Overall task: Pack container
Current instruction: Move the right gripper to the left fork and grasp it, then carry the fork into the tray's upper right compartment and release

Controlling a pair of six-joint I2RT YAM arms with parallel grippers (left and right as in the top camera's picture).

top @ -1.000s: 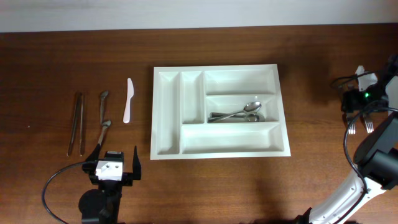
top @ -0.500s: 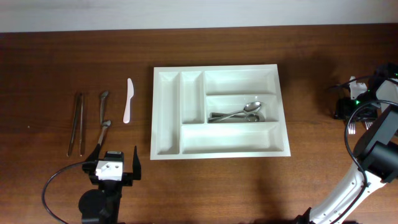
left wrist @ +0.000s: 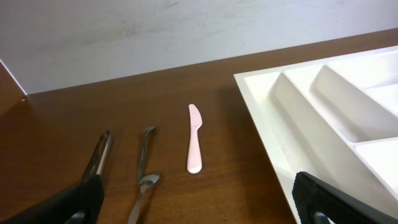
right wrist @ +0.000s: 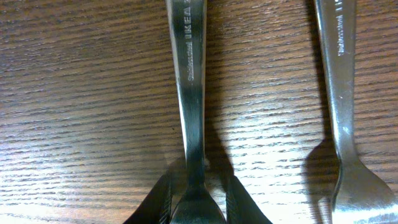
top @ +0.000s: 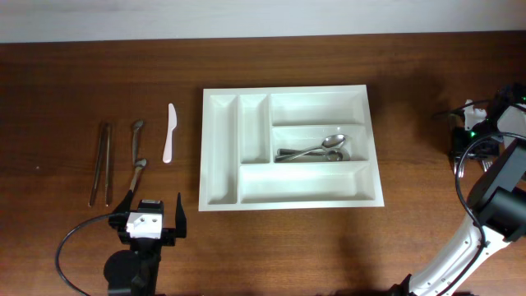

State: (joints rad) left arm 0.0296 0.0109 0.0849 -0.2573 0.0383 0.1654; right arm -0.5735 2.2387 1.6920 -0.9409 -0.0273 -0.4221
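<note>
The white container (top: 222, 156) lies mid-table with a few metal spoons (top: 316, 152) in its middle right compartment. At the far right edge my right gripper (top: 469, 153) is down on the table. In the right wrist view it (right wrist: 198, 188) is shut on the neck of a metal fork (right wrist: 189, 93), one finger pressed on each side. A second fork (right wrist: 341, 93) lies just to its right. My left gripper (top: 154, 209) stands open near the front left with nothing between its fingers (left wrist: 74, 199), and the container's rim (left wrist: 267, 124) is at its right.
Left of the container lie a white plastic knife (top: 169, 144), two small metal spoons (top: 136, 152) and a pair of long metal pieces (top: 102, 163). The knife (left wrist: 194, 146) and a spoon (left wrist: 144, 163) lie ahead of the left gripper. A wall runs along the table's far edge.
The right gripper has dropped onto the forks at the right edge and its jaws have closed from wide to tight on one fork. The left arm has not moved.
</note>
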